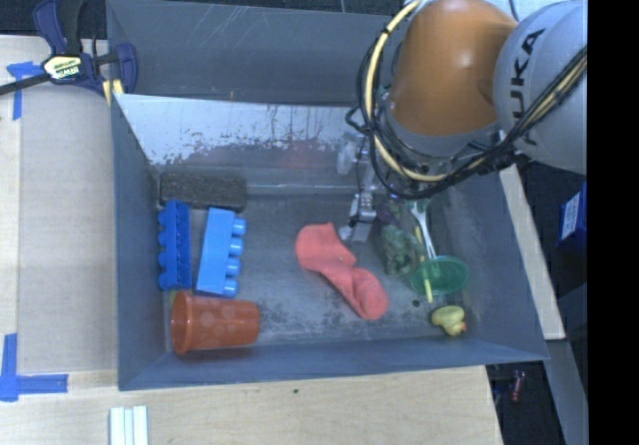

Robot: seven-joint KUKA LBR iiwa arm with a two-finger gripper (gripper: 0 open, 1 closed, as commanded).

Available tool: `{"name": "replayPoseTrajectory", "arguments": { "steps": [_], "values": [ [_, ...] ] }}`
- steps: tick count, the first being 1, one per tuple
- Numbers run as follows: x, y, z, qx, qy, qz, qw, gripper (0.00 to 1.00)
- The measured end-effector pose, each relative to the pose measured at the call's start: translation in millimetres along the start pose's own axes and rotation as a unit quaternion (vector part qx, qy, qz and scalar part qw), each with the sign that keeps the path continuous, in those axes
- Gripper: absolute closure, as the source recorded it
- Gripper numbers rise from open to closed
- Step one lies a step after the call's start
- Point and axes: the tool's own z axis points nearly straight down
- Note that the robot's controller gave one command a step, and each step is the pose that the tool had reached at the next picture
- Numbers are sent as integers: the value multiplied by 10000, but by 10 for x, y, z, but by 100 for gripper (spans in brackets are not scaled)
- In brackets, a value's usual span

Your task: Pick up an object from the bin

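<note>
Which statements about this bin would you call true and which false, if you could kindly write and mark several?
1. The orange cup lies on its side in the bin's lower left corner. True.
2. The light blue brick lies right of the pink cloth. False: it lies left of it, beside the dark blue brick.
3. The pincer hangs just above the pink cloth in the picture. True.
4. The yellow thing touches the dark grey block. False: they lie far apart.

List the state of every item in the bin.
orange cup, lying on its side
light blue brick, studs pointing right
dark blue brick, lying alongside it
pink cloth, crumpled
green goblet, tipped over
grey sponge, lying flat
gripper, low beside the cloth
</note>
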Motion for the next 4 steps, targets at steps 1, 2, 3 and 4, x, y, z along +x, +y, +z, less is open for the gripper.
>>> {"name": "replayPoseTrajectory", "arguments": {
  "steps": [1, 2, 3, 4],
  "values": [
    [-67, -333, 77, 5, -4, 348, 9994, 0],
    [353, -435, 686, 1, -20, 255, 9997, 0],
    [538, -140, 1032, -6, -68, 86, 9999, 0],
    [376, -161, 1377, 13, -19, 1552, 9879, 100]
  ]
}}
